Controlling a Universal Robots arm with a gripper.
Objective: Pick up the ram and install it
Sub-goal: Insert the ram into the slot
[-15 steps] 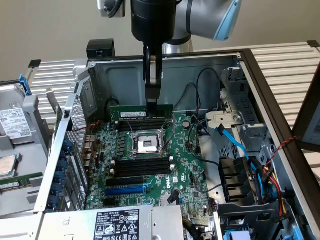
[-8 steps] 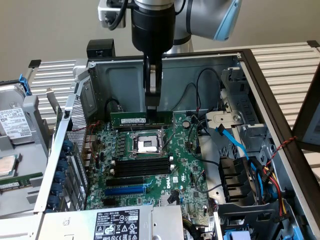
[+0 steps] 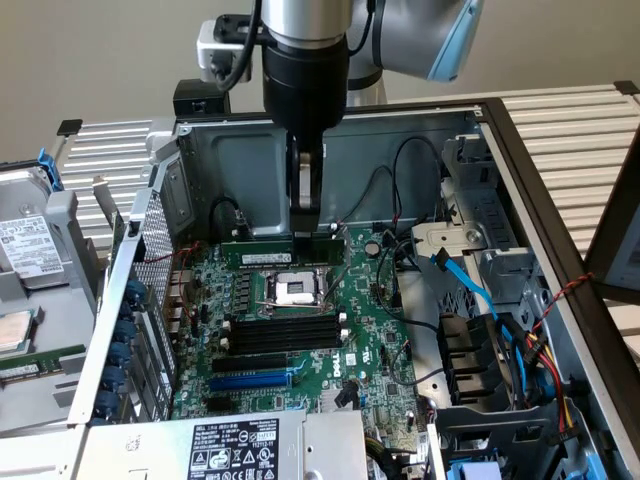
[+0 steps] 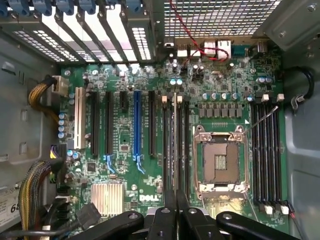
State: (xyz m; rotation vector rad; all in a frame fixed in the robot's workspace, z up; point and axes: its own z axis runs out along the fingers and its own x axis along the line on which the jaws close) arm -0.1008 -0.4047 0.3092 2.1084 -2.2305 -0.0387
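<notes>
Beside the socket, long dark-green ram stands edgewise.

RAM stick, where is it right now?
In the exterior view the RAM stick is held level in the gripper, inside the computer case above the motherboard, appearing just behind the processor socket.

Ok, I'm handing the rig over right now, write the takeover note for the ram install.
Gripper: inside the open case, closed on the ram and holding it.
Ram: green stick along the far side of the CPU socket in the exterior view.
Done: gripper is at the ram.
Left: seating unconfirmed; the black memory slots on the socket's near side look empty.
</notes>
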